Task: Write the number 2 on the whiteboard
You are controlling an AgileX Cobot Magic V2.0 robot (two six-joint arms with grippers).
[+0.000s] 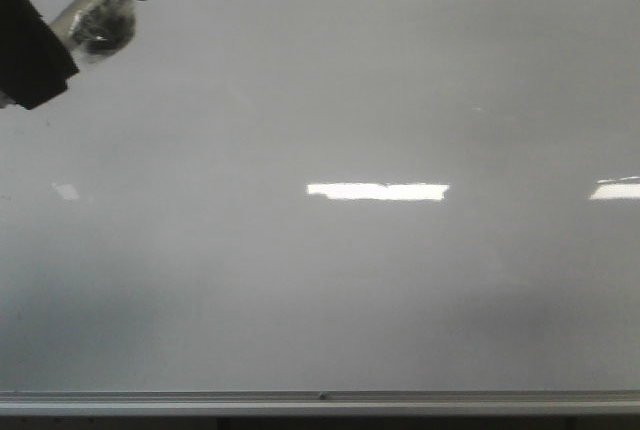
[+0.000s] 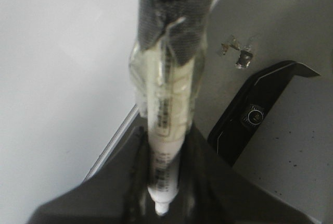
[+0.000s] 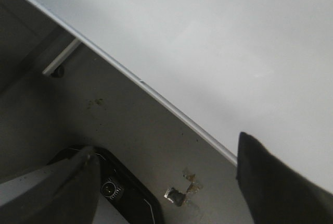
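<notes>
The whiteboard (image 1: pixel 380 280) fills the front view, glossy grey-white with light reflections; its silver rail (image 1: pixel 320 402) runs along the near edge. No number 2 shows on it. At the top left, my left gripper (image 1: pixel 30 50) holds a white marker (image 1: pixel 95 25) wrapped in clear and black tape. In the left wrist view the left gripper (image 2: pixel 165 193) is shut on the marker (image 2: pixel 166 114), whose tip points away from the camera, beside the whiteboard (image 2: pixel 57 67). My right gripper (image 3: pixel 166 182) stands open and empty, off the edge of the whiteboard (image 3: pixel 218 41).
Beyond the board's rail (image 3: pixel 156 96) lies a grey surface with a black device bearing a round button (image 3: pixel 112 187) (image 2: pixel 255 114). A crumpled scrap of tape (image 3: pixel 179 195) (image 2: pixel 239 54) is stuck next to it.
</notes>
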